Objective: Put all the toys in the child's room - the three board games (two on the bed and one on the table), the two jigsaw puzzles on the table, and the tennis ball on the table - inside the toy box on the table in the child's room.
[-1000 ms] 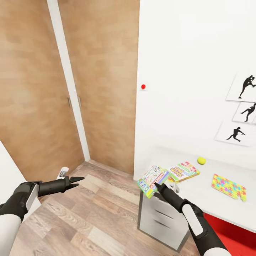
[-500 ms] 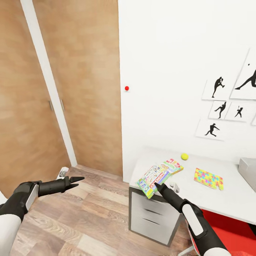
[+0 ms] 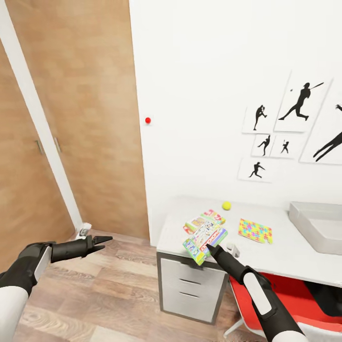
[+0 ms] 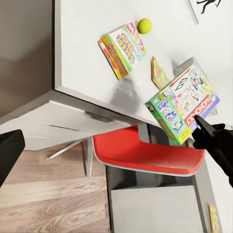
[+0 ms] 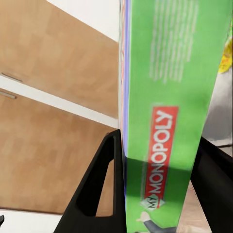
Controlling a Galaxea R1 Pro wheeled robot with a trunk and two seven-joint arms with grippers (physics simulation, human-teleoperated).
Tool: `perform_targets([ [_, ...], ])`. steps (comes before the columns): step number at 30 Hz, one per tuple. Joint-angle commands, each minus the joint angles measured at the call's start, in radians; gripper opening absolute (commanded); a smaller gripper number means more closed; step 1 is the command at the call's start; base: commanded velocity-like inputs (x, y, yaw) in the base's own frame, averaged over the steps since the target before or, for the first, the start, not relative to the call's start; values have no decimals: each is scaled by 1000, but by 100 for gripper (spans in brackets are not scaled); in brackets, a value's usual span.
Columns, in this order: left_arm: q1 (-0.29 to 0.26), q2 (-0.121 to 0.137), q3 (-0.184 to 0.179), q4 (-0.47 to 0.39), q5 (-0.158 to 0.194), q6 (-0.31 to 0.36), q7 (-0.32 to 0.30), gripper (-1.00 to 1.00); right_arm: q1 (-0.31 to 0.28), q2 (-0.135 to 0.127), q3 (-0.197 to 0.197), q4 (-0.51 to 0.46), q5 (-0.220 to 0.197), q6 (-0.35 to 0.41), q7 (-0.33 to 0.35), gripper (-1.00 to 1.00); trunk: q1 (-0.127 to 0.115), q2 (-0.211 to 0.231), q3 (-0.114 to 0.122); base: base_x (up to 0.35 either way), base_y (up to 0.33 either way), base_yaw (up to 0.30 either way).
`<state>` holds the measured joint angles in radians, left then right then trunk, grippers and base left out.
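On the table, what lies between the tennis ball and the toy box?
In the head view, one jigsaw puzzle lies flat on the white table, between the tennis ball and the grey toy box, slightly nearer the robot than both.

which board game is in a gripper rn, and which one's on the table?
The green-edged Monopoly box is clamped in the right gripper. The smaller board game lies flat on the table, untouched.

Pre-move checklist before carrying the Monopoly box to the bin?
1. Right gripper clamped on Monopoly box: ok, a finger on each side.
2. Toy box in sight on the table: ok, at the far end.
3. Bin interior free: cannot tell, partly cropped.
4. Path over the jigsaw puzzle and tennis ball: ok, both lie low.
5. Left gripper clear of the table: ok, over the floor.
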<state>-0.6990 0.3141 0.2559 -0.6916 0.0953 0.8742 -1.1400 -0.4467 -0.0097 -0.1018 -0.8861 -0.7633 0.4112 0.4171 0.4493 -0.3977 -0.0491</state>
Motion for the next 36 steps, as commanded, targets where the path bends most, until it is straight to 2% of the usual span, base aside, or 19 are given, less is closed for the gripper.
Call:
perform_targets([
  [1, -1, 0, 1, -1, 3, 7, -1, 100, -1, 0, -2, 0, -10, 9, 2, -100, 1, -2, -1, 0, 0, -261],
  [25, -1, 0, 0, 0, 3, 6, -1, 100, -1, 0, -2, 0, -10, 9, 4, -100, 1, -2, 19, 0, 0, -257],
  [36, -1, -1, 0, -1, 3, 6, -1, 100, -1, 0, -1, -1, -3, -8, 10, -100, 1, -2, 20, 0, 0, -43],
])
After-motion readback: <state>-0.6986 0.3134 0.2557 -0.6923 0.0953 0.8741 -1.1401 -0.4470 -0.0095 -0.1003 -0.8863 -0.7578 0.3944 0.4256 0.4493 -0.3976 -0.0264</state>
